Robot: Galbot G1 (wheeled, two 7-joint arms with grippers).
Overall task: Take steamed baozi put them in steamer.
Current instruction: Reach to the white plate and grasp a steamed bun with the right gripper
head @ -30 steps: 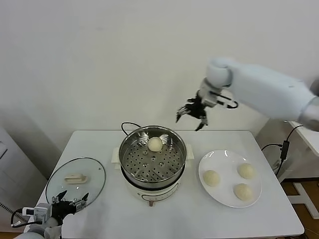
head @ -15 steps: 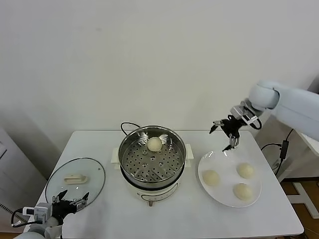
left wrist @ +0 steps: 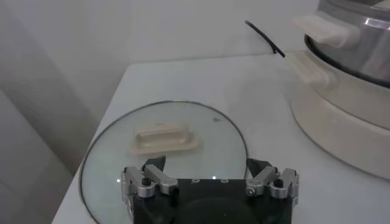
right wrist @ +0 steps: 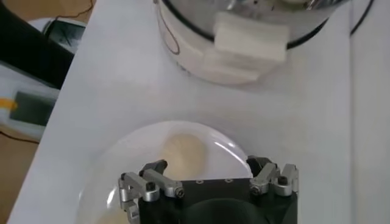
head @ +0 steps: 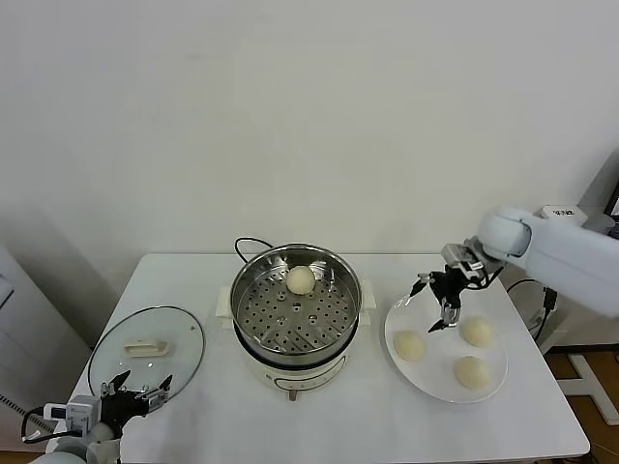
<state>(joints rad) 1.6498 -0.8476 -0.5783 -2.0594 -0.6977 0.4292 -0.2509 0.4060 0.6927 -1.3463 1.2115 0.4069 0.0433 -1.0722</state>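
Observation:
The steamer (head: pixel 295 314) stands mid-table with one steamed baozi (head: pixel 301 279) on its perforated tray, at the far side. Three more baozi (head: pixel 410 345) (head: pixel 477 331) (head: pixel 471 371) lie on the white plate (head: pixel 437 379) to its right. My right gripper (head: pixel 437 302) hangs open and empty over the plate's far left part, just above the baozi nearest the steamer. In the right wrist view that baozi (right wrist: pixel 184 154) lies just ahead of the spread jaws (right wrist: pixel 207 163). My left gripper (head: pixel 135 390) is parked open at the front left.
A glass lid (head: pixel 147 348) with a white handle (left wrist: pixel 161 137) lies left of the steamer, just ahead of the left gripper (left wrist: pixel 205 163). A black cord (head: pixel 250 245) runs behind the steamer. The plate sits close to the table's right edge.
My right arm has swung from behind and above the steamer to the right and down over the plate. Its gripper stays open. The left arm has not moved.

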